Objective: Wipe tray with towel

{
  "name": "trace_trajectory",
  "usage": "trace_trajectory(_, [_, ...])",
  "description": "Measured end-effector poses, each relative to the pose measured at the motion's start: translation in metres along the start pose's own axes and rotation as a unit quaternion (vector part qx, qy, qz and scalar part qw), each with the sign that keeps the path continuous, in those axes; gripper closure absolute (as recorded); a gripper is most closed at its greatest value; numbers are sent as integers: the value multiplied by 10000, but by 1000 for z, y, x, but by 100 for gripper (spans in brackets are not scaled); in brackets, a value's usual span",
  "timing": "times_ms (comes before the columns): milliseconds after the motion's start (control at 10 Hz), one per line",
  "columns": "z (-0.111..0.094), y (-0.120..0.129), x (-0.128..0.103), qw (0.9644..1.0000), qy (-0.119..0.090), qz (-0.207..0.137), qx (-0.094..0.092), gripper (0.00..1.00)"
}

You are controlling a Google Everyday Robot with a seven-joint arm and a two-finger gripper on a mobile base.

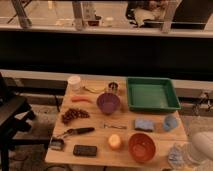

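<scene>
Your gripper [179, 154] hangs at the five o'clock corner of the table [100, 138]; I cannot tell whether it is open or closed. The green tray [150, 95] sits at one o'clock. The blue towel [144, 124] lies folded at four o'clock, just beside a blue cup [170, 122]. Expect the towel to be light, soft and limp. Pinch a raised fold from above, since a flat press may only slide it across the wood.

It looked like an office or lab floor. A wooden desk [97, 140] laid with assorted props stood below a glass railing [77, 15], which ran far beyond the gripper [177, 156]. The gripper hung at the desk's near right corner, and a black office chair [12, 117] sat well to its left.
</scene>
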Motion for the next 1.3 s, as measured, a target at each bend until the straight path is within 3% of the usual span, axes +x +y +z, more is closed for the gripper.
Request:
trace_trajectory(300, [0,0,0,10000,0,4,-1,43])
trace_trajectory(700, [-5,0,3,10000,25,9,0,87])
trace_trajectory(800, [-5,5,4,10000,16,40,-66,93])
trace_trajectory(1100, [-7,4,3,10000,37,1,-4,99])
trace_trajectory(1300, [-16,3,-18,9997,60,-182,144,100])
